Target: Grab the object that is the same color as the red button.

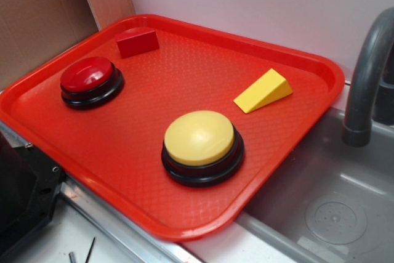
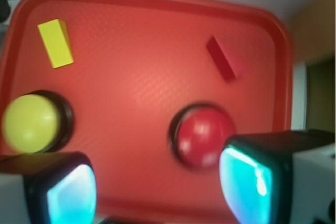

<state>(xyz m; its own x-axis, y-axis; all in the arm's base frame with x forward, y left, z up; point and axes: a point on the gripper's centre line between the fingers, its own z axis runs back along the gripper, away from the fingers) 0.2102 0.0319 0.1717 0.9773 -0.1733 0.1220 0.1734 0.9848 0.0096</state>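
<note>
Lying untouched near the far rim of the red tray (image 1: 320,69), the dark-red block (image 1: 137,42), just beyond the red button (image 1: 90,79). Grab not begun: gripper (image 2: 157,187) hovering high, spread wide, empty. Visible only from the wrist: teal pads (image 2: 71,195); only outside: grey faucet (image 1: 368,72).

The exterior cam sits off one corner, looking down at an angle across the whole red tray (image 1: 277,53) with a sink (image 1: 345,214) beside it. The wrist cam looks nearly straight down from above, closer in, tool fingers (image 2: 68,192) framing the bottom edge. Both catch the same tray, both buttons and both blocks.
</note>
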